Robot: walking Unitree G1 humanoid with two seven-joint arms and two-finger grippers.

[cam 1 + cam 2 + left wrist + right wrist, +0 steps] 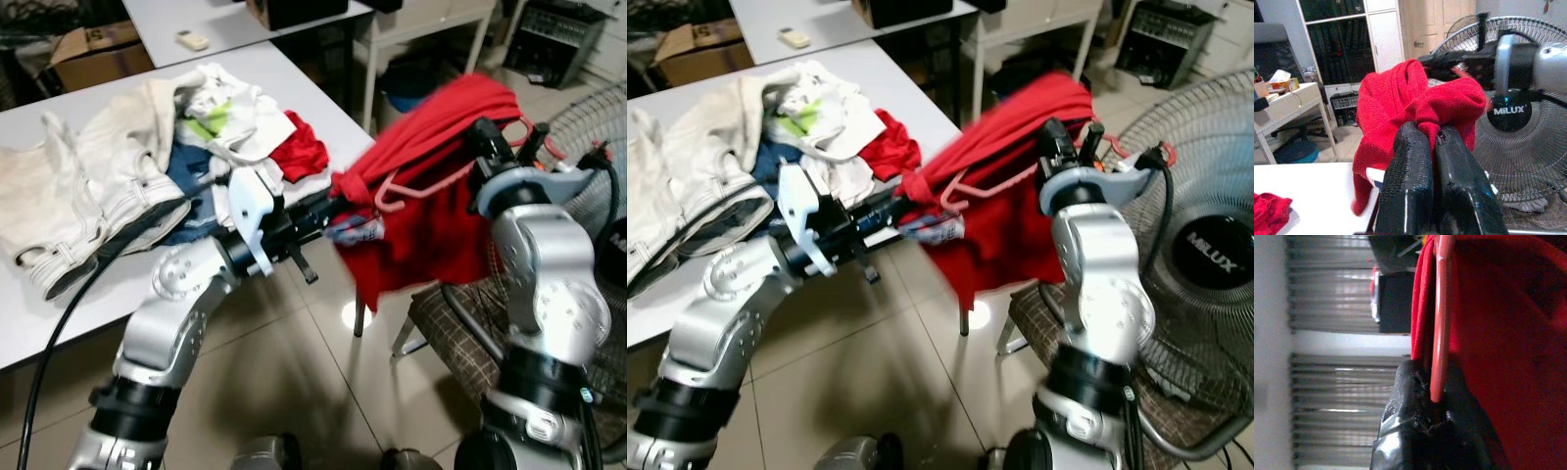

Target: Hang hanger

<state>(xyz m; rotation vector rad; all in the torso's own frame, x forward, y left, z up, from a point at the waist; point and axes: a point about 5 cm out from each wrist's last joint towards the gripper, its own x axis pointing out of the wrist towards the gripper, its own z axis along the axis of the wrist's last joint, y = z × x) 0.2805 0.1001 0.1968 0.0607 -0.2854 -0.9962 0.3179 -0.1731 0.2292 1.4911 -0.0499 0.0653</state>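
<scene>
A red garment (431, 230) hangs on a pink hanger (416, 189) in the air beyond the table's right corner, between my two arms. My left gripper (338, 208) reaches out from the table side and is shut on a bunched edge of the red cloth; in the left wrist view its fingers (1410, 166) pinch that fold. My right gripper (487, 132) is raised at the top right of the garment and is shut on the hanger's thin bar (1441, 308), which runs out from between its fingers (1405, 401). The cloth covers most of the hanger.
A white table (59, 323) on my left carries a pile of clothes (147, 166), with a small red piece (299, 149) at its edge. A chair with a woven seat (456, 328) stands below the garment. A large floor fan (1205, 245) stands to my right.
</scene>
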